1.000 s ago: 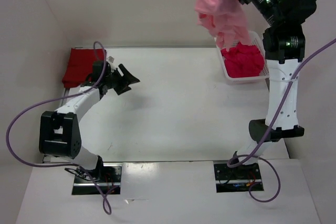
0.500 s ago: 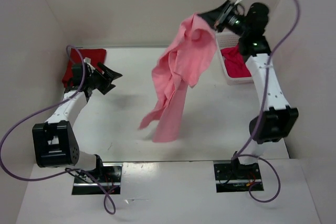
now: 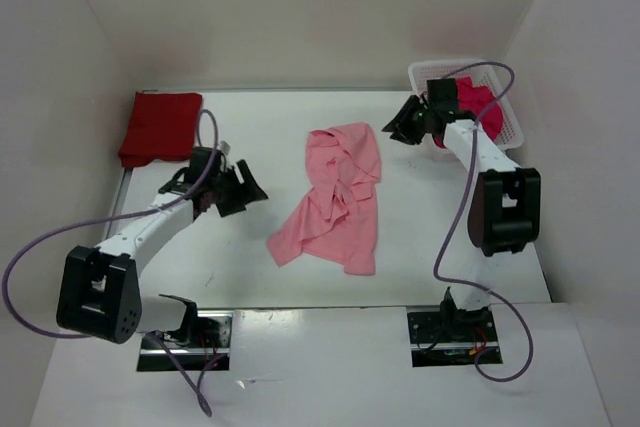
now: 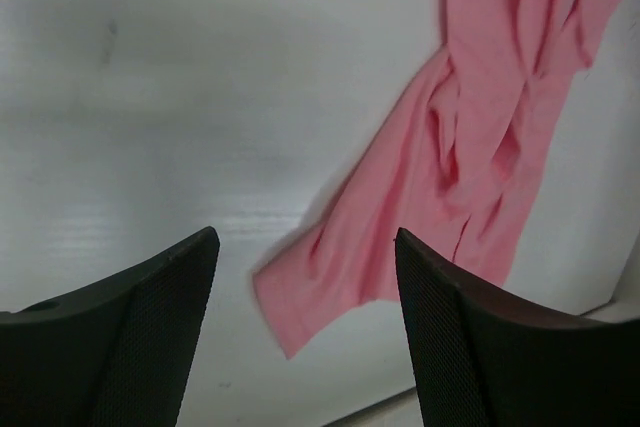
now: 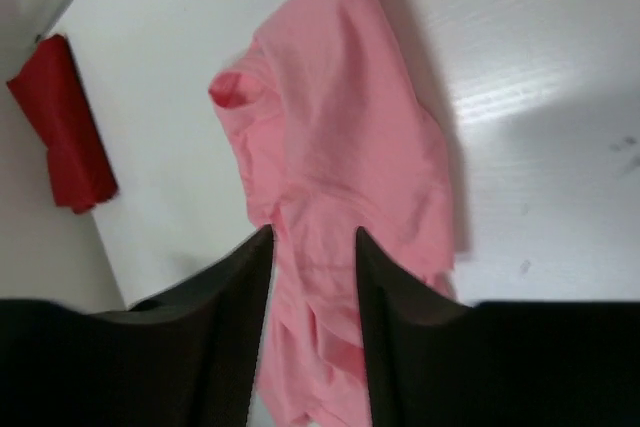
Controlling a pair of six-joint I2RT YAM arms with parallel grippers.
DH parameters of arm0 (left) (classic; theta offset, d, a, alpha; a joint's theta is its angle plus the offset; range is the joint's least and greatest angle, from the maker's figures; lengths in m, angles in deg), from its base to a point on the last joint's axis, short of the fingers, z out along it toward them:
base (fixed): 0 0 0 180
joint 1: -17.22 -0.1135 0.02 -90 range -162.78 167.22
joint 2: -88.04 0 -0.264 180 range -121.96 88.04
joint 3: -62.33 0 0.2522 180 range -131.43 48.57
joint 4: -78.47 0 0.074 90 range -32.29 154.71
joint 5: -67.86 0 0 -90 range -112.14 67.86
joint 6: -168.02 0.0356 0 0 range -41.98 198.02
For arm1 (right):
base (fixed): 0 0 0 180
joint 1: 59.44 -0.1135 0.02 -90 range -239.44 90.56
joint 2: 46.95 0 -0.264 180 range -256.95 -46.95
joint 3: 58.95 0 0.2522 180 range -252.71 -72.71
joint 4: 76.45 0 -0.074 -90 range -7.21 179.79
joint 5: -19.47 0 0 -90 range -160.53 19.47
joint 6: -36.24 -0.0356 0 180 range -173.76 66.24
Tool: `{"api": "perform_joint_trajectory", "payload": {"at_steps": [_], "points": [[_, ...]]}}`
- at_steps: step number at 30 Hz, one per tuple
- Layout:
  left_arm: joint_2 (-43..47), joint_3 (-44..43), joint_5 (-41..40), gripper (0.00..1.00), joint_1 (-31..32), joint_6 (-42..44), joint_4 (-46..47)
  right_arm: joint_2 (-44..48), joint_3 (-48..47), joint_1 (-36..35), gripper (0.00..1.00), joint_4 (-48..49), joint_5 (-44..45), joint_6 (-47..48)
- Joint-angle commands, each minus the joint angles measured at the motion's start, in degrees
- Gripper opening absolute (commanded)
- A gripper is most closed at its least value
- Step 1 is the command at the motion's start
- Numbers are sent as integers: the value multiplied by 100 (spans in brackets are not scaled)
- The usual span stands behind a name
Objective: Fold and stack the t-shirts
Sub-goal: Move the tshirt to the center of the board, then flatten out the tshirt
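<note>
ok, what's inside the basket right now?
A bunched crimson shirt fills the basket. The right arm covers its left side, and anything beneath the shirt is hidden.

The pink shirt [image 4: 480, 147] lies crumpled on the table [image 4: 150, 97]. Its nearest corner shows between the left gripper's [image 4: 305, 239] wide-spread fingers.

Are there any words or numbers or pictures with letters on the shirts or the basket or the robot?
None can be read in any view.
The light pink t-shirt, dark red t-shirt and crimson t-shirt are plain, with no print showing.
The white basket shows no label.
The left arm and right arm show no readable marking.
</note>
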Motion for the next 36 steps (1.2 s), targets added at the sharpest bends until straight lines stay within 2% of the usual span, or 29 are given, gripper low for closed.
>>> {"api": "perform_joint_trajectory", "payload": {"at_steps": [1, 2, 4, 5, 7, 8, 10, 11, 12, 15, 16, 18, 20, 22, 23, 26, 27, 28, 32, 36], "points": [[-121, 202, -183, 78, 818, 118, -339, 923, 856, -14, 43, 2, 663, 297], [-348, 202, -253, 78, 1014, 117, -400, 923, 1070, -14, 34, 2, 663, 358], [-804, 202, -333, 80, 1507, 117, -400, 923, 1449, -67, 31, 54, 821, 481], [-1007, 202, -333, 83, 1630, 178, -400, 828, 1511, -145, 35, 133, 917, 629], [-1656, 2, -184, 83, 1894, 231, -313, 529, 1372, -408, 49, -75, 1075, 910], [-1834, 0, -18, 83, 1973, 301, -225, 389, 1162, -497, 52, -199, 1224, 982], [-2290, -79, 229, 71, 2088, 354, -15, 80, 1160, -707, 57, -270, 1278, 1052], [-2397, -157, 326, 60, 2088, 354, 47, 28, 1160, -709, 57, -183, 1278, 1053], [-2468, -228, 327, 41, 2088, 354, 48, -77, 1160, -778, 57, -130, 1226, 1053], [-2390, -290, 327, 22, 1861, 293, 285, -227, 1002, -954, 59, -130, 1329, 1053], [-2389, -455, 327, 13, 1564, 293, 355, -332, 941, -955, 59, -130, 1331, 1053], [-2337, -579, 327, 9, 1194, 240, 434, -447, 878, -1007, 59, -130, 1331, 1053], [-2406, -815, 388, 5, 675, 310, 435, -536, 809, -1007, 53, -77, 1445, 991], [-2696, -1044, 388, 2, 254, 398, 435, -606, 747, -1007, 41, -77, 1551, 851], [-2871, -1211, 388, 0, 138, 398, 435, -606, 747, -1007, 30, -77, 1612, 850], [-3231, -1475, 388, 0, -301, 346, 602, -483, 694, -1007, 17, -77, 1691, 789], [-3294, -1833, 388, 0, -468, 346, 523, -431, 642, -1007, 14, -164, 1691, 789], [-3295, -2002, 458, 0, -783, 346, 523, -256, 641, -1060, 14, -165, 1691, 789], [-3356, -3232, 292, 0, -1206, 416, 198, 333, 790, -1060, 8, -341, 1192, 736], [-3513, -4059, 124, 2, -1260, 416, 84, 1229, 1604, -1060, 7, -464, 830, 517]]}}
